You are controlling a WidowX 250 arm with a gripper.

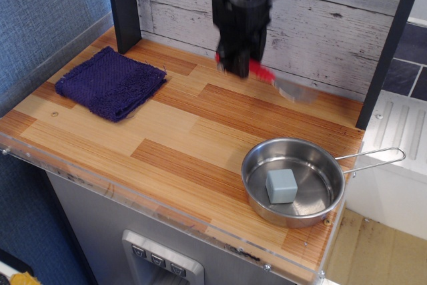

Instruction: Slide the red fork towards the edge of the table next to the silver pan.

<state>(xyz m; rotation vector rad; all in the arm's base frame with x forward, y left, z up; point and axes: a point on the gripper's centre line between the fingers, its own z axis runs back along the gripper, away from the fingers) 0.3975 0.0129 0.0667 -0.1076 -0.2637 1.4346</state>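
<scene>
A whitewashed plank wall (pixel 333 25) stands behind, blue textured wall (pixel 47 5) left, possibly tiles right.

table (pixel 180 135): wood plank strips, light and reddish-brown, smooth, slight sheen, clear plastic rim | silver pan (pixel 260 205): polished steel, mirror-glossy, thin wire handle | block (pixel 281 185) in pan: matt grey-blue | cloth (pixel 110 82): dark blue, rough nubbly weave, frayed edges | red fork (pixel 270 79): red plastic handle, dull metal head, blurred | gripper (pixel 239 65): black, matt | back wall (pixel 333 25): whitewashed, weathered boards

1. No readable text, labels, brands or numbers anywhere in frame.
2. Three buttons (pixel 158 259) on the panel below the table's (pixel 100 139) front edge: any markings too small to read.
</scene>
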